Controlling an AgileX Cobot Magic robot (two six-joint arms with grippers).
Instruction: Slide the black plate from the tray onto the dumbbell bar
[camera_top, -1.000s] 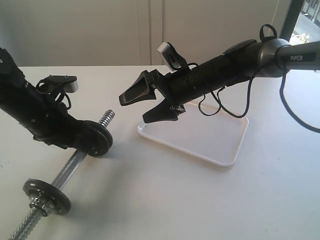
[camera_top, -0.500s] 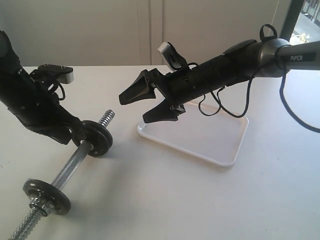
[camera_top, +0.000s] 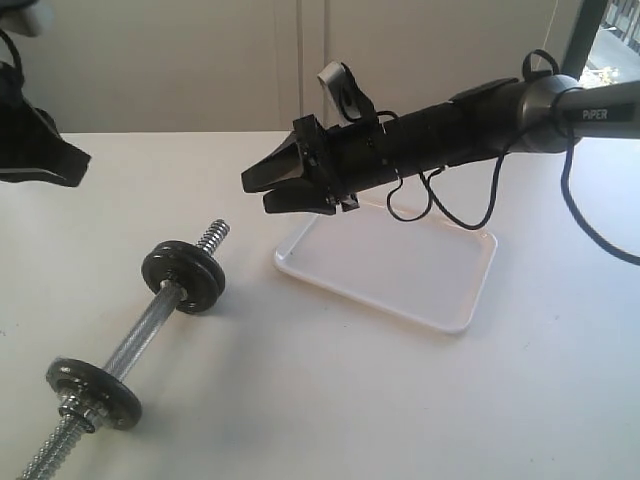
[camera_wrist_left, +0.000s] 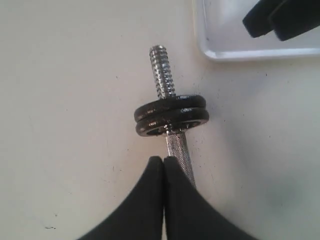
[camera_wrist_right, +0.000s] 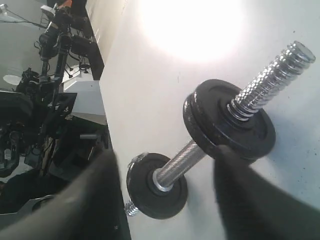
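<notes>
Black plate (camera_wrist_left: 172, 104) lies well below closed left pincer (camera_wrist_left: 163, 159).

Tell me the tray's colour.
The shallow rectangular plastic tray is plain white, clearest in the exterior view.

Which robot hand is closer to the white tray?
Right. The right gripper hovers over one corner of the tray; the left gripper is well away, beyond the dumbbell bar.

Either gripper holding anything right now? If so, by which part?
Nothing held. Left gripper is shut and empty, clear of the dumbbell bar; right gripper is open and empty.
</notes>
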